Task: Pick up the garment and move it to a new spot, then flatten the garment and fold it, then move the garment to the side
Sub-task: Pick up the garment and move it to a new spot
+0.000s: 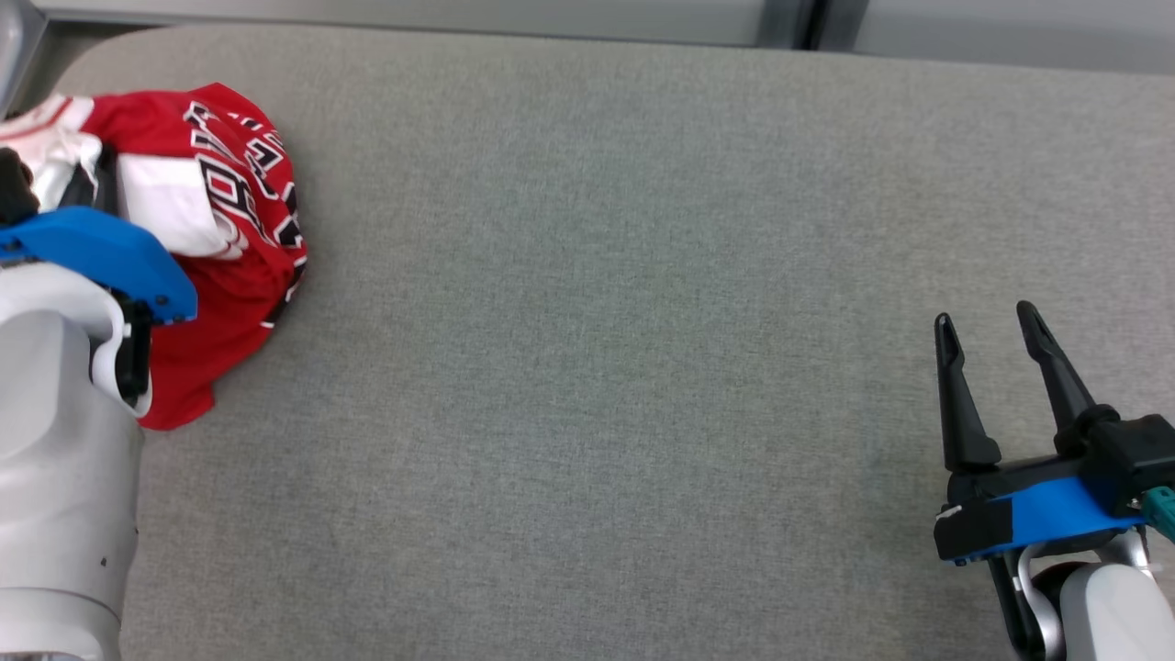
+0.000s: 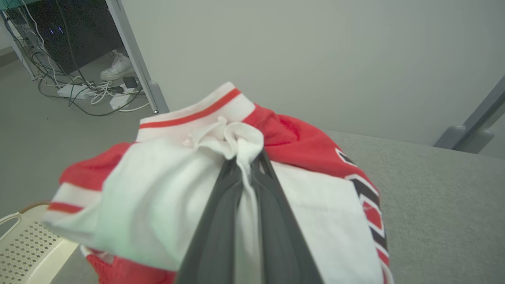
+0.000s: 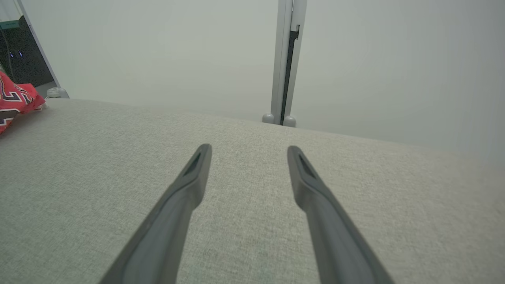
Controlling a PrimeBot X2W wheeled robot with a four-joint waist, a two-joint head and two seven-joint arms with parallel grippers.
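Note:
A crumpled red and white garment (image 1: 229, 193) with black and white lettering lies bunched at the far left of the grey table (image 1: 624, 275). In the left wrist view my left gripper (image 2: 245, 159) is shut on a fold of the garment's (image 2: 158, 189) white cloth, which bulges out past the fingertips. In the head view the left fingers show just above the blue wrist part, against the white cloth. At the lower right my right gripper (image 1: 987, 326) stands open above bare table, far from the garment (image 3: 15, 100). Nothing lies between the right gripper's (image 3: 248, 152) fingers.
A cream perforated basket (image 2: 27, 248) sits below the table's left end. On the floor beyond lie cables (image 2: 86, 88) by a dark cabinet, and a person's white shoe (image 2: 116, 67). Grey partition walls with metal posts (image 3: 286, 63) stand behind the table.

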